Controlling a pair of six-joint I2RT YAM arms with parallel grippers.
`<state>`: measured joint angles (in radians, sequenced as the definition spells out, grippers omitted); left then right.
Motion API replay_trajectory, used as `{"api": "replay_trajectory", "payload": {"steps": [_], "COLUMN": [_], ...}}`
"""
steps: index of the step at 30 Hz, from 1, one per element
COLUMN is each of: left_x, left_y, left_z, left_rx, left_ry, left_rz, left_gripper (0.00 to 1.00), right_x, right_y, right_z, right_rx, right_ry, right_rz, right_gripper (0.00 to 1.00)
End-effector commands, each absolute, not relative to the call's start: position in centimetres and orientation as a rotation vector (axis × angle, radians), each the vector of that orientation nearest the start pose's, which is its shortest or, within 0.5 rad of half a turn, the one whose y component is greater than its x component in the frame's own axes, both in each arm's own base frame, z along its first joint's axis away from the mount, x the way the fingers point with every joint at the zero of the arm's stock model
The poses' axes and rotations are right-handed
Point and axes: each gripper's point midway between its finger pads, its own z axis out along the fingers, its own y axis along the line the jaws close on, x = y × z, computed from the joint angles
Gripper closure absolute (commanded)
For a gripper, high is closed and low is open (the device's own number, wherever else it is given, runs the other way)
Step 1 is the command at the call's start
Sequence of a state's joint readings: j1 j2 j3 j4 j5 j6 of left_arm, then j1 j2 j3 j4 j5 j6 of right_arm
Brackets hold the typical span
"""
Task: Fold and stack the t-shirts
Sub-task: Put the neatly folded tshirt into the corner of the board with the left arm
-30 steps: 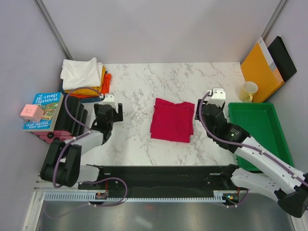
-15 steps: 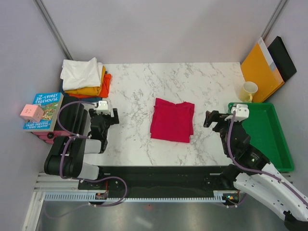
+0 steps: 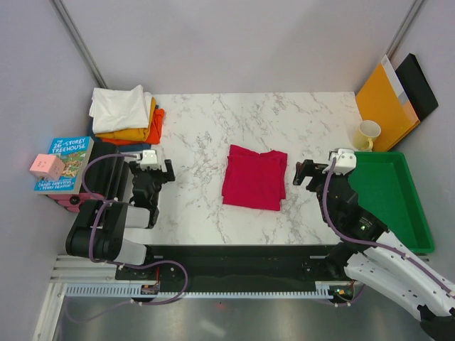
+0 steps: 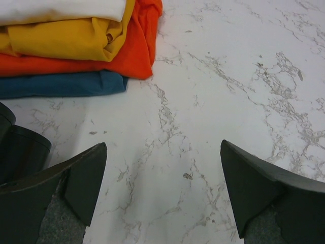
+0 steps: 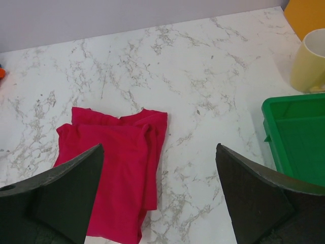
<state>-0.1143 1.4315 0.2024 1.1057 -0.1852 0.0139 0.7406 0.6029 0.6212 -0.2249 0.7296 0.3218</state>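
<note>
Quick check-in from the remote station. Both grippers have their jaws spread as wide as I ever see them, and neither has hold of anything.

The left gripper [image 4: 163,146] hangs over bare marble surface [image 3: 213,128] by the left edge. Nothing sits between its fingers, and it isn't touching any cloth. Just past it, in the far left corner, is the t-shirt stack. The white shirt [image 4: 61,7] is on top, then the yellow-orange one [image 4: 66,40], the orange one [image 4: 137,46], and the dark blue one [image 4: 56,84] at the bottom. The stack is near the gripper but clearly apart from it.

The right gripper [image 5: 159,147] is over by the right edge, just beside the green tray [image 3: 387,195]. There's only marble in the gap between its fingers. The red t-shirt [image 3: 254,177] lies folded flat around the middle of the surface, apart from both grippers and closer to the right one. From the right wrist cam its layers look a bit uneven along one side.

Other things in view are a pale yellow mug [image 3: 367,133] near the far right corner and an orange-yellow envelope [image 3: 384,99] leaning behind it. There's also a book [image 3: 64,163] off the left edge with a pink cube [image 3: 46,167] on it.
</note>
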Motion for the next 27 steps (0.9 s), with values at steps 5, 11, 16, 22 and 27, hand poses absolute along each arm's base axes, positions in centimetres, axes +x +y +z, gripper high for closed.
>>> {"api": "replay_trajectory", "payload": {"steps": [5,11,16,22,27], "left_x": [36.7,36.7,36.7,36.7,36.7], "left_y": [-0.1,-0.1,-0.1,-0.1,-0.1], "left_z": [10.9,10.9,10.9,10.9,10.9], "left_rx": [-0.102,-0.101,-0.102,-0.101,-0.102], "left_ry": [1.618,1.618,1.618,1.618,1.618], "left_rz": [0.095,0.093,0.095,0.093,0.095], "left_gripper": [0.0,0.0,0.0,0.0,0.0], "right_x": [26.8,28.6,31.3,33.1,32.6], "right_y": [10.2,11.5,12.5,15.2,16.6], "right_z": [26.9,27.6,28.7,29.2,29.2], "right_rx": [0.187,0.178,0.22,0.303,0.3], "right_ry": [1.638,1.601,1.646,1.772,1.82], "right_rz": [0.2,0.189,0.086,0.032,-0.066], "right_gripper": [0.02,0.02,0.02,0.02,0.02]}}
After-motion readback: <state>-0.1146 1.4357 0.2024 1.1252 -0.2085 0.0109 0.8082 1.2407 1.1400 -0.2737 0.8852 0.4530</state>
